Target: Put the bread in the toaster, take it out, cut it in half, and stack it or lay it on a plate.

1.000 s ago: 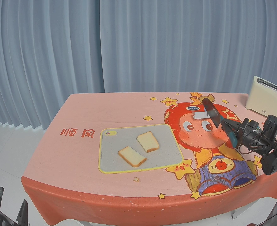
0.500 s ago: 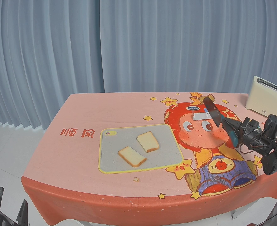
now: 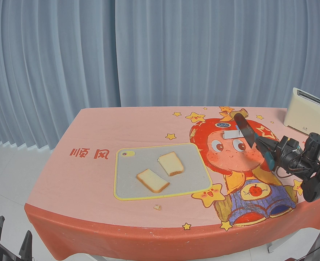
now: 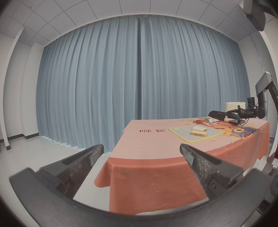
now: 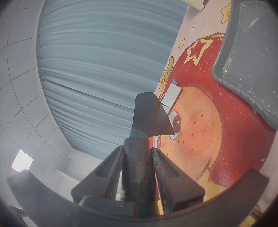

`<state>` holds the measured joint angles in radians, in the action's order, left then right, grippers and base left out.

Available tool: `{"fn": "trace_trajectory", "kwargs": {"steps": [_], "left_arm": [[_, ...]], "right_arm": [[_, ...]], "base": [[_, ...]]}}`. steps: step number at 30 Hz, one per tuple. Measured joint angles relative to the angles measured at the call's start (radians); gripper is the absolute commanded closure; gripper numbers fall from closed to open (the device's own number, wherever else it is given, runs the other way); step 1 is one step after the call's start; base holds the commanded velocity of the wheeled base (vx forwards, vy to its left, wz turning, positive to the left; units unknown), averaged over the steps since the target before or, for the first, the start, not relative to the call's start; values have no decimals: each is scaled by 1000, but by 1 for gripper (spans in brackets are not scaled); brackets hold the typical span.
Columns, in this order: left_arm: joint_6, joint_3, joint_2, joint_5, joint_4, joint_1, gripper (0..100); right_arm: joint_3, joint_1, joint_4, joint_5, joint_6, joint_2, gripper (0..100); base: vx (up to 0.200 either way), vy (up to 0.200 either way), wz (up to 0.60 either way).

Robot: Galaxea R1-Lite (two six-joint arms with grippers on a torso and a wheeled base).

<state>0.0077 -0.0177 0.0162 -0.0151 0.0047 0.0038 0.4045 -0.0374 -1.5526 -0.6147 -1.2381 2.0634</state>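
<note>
Change: right gripper (image 3: 268, 152) and its knife (image 3: 245, 129) had drifted a touch toward the toaster (image 3: 306, 111) and then come back, so they sat almost where they had been a second before; both bread halves had not stirred.
Bread: one half (image 3: 171, 163) and the other half (image 3: 153, 180) lay flat on the cutting board (image 3: 196, 164), near each other but apart, so the cut looked done and the move to a plate was still to come.
Right arm: it reached in over the table's (image 3: 131, 127) right end, well apart from the board, with the jaws clamped on the knife's handle and the dark blade angled up and away over the printed cartoon face.
Left arm: the left gripper (image 4: 142, 151) hung low, off the table's near left corner, with its jaws spread wide and nothing between them.
Tray: a dark tray (image 5: 255, 57) speckled with crumbs lay on the cloth beside the cartoon's red hat, close under the right arm.
Risk, knife: the blade stuck out far from a grip on the handle alone, so a quick swing or a hard set-down could twist it in the jaws, or knock it against the tray or toaster.
Risk, bread: the halves looked soft and thin, so a hard pinch could crush or tear one, and a shallow one could drop it short of the tray.
</note>
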Motion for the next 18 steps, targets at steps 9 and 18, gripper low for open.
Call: {"fn": "trace_trajectory", "kwargs": {"steps": [9, 18], "left_arm": [[0, 0, 0, 0, 0, 0, 0], [0, 0, 0, 0, 0, 0, 0]], "right_arm": [[-1, 7, 0, 0, 0, 13, 100], [1, 8, -1, 0, 0, 29, 100]], "base": [[0, 0, 0], [0, 0, 0]]}}
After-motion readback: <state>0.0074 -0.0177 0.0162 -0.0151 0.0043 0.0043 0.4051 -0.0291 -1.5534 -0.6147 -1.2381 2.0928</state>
